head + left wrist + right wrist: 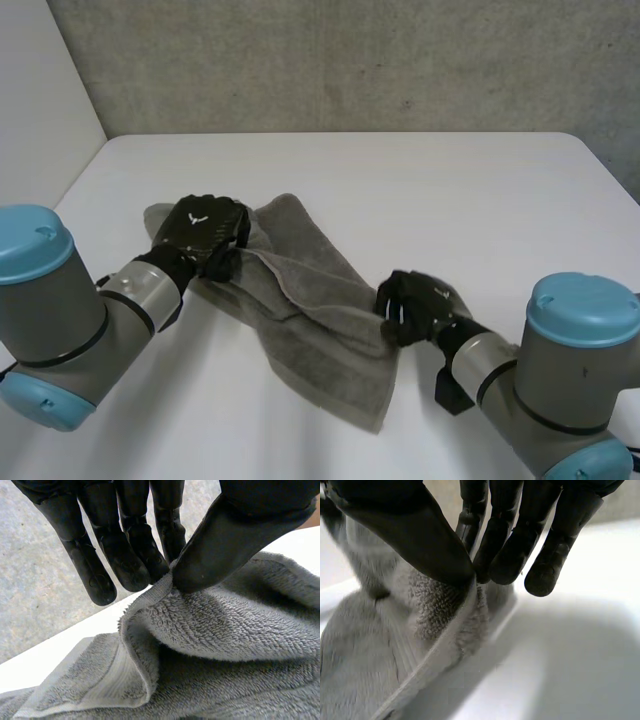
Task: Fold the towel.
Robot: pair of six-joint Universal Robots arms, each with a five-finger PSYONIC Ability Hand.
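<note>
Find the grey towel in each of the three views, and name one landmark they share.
Head view: the towel lies slantwise on the white table, held by the left hand and the right hand.
Left wrist view: its edge is pinched at the left hand's fingertips.
Right wrist view: its edge is pinched between the right hand's thumb and fingers.
Shared landmark: the table.

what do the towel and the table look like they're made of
The towel looks like grey terry cloth, likely cotton: looped fuzzy pile with a flat woven band near its edge. The table has a smooth, matte white top, perhaps laminate or painted board.
</note>
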